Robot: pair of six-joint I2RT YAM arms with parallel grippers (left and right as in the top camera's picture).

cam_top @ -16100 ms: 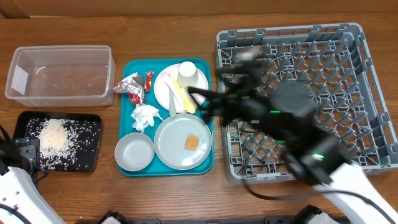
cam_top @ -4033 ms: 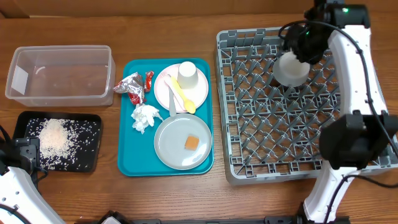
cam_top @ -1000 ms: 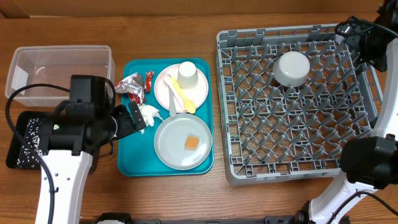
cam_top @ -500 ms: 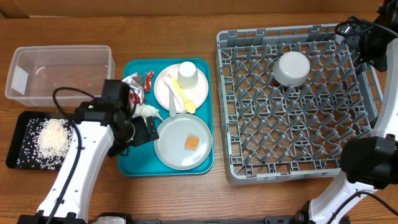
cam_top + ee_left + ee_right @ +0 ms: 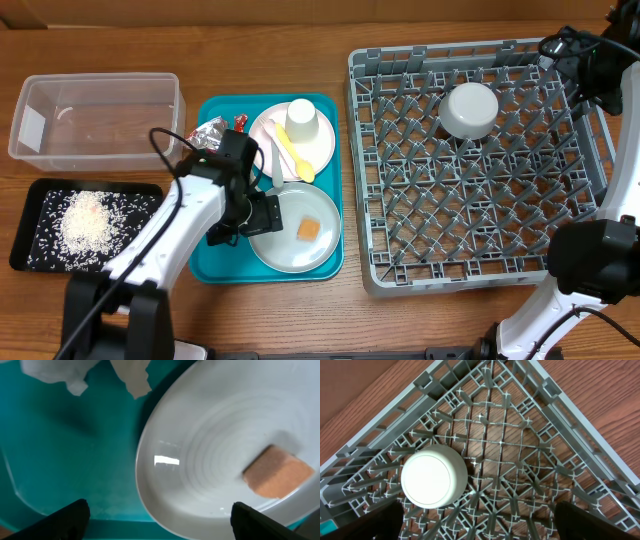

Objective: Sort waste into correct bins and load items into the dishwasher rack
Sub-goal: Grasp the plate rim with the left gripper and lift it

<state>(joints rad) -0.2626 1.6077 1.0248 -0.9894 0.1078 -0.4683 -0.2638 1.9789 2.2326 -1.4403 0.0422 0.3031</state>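
Observation:
My left gripper (image 5: 257,215) is open and low over the teal tray, its fingers astride the left rim of the light grey plate (image 5: 290,245); the wrist view shows that gripper (image 5: 160,521) and the plate (image 5: 210,450). The orange cube (image 5: 307,229) lies on that plate (image 5: 277,471). The white napkin (image 5: 55,370) is mostly hidden under my arm in the overhead view. The white cup (image 5: 303,120) and yellow spoon (image 5: 292,153) sit on the pink plate (image 5: 325,150). Foil wrappers (image 5: 211,133) lie beside it. The bowl (image 5: 470,109) sits upside down in the rack (image 5: 480,250). My right gripper (image 5: 480,525) is open and empty above the rack.
The teal tray (image 5: 215,262) holds the plates and waste. The clear tub (image 5: 95,118) stands at the far left, empty. The black tray (image 5: 40,245) in front of it holds a pile of rice (image 5: 85,220). My right arm (image 5: 590,60) hangs over the rack's far right corner.
My left arm has swung right from beside the black tray, across the teal tray, to the grey plate's left rim, covering the napkin. The right arm has put the bowl in the rack and moved away to the right.

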